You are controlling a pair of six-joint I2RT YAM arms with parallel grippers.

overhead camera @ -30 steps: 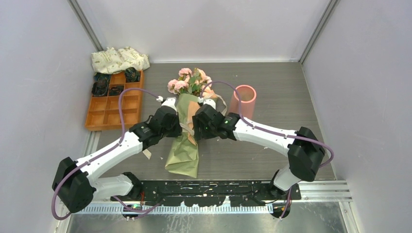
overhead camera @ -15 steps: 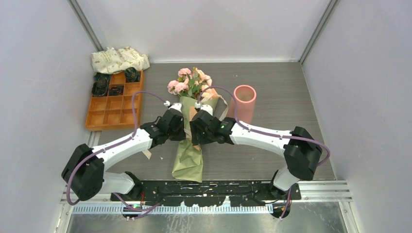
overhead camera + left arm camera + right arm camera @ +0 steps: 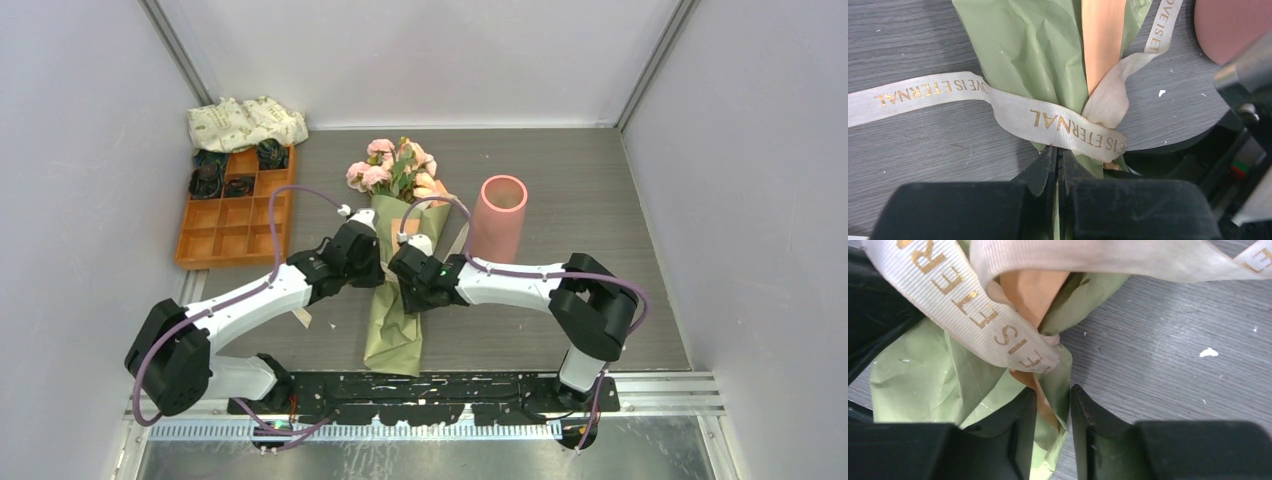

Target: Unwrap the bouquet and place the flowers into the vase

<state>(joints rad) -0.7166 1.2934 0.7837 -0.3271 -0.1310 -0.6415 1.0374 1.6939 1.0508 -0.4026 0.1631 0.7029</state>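
Observation:
The bouquet (image 3: 393,318) lies lengthwise at mid table, its olive-green and orange paper cone pointing toward me. The flowers (image 3: 392,168), pink and peach roses, stick out at its far end. A cream ribbon (image 3: 1058,122) with gold letters is tied round the cone's waist. My left gripper (image 3: 1058,150) is shut on the ribbon's lower edge. From the right, my right gripper (image 3: 1054,390) stands partly open around a fold of green and orange paper under the ribbon (image 3: 993,325). The salmon-pink vase (image 3: 498,215) stands upright to the right of the bouquet.
An orange compartment tray (image 3: 215,238) sits at the back left with dark items (image 3: 208,180) in its far compartments. A white leaf-print cloth bundle (image 3: 245,122) lies behind it. Grey walls close in both sides and the back. Small white crumbs dot the table.
The right gripper has shifted nearer along the cone, and the bouquet has swung slightly to the right. The right gripper's jaws have narrowed round the paper fold. The left stays shut.

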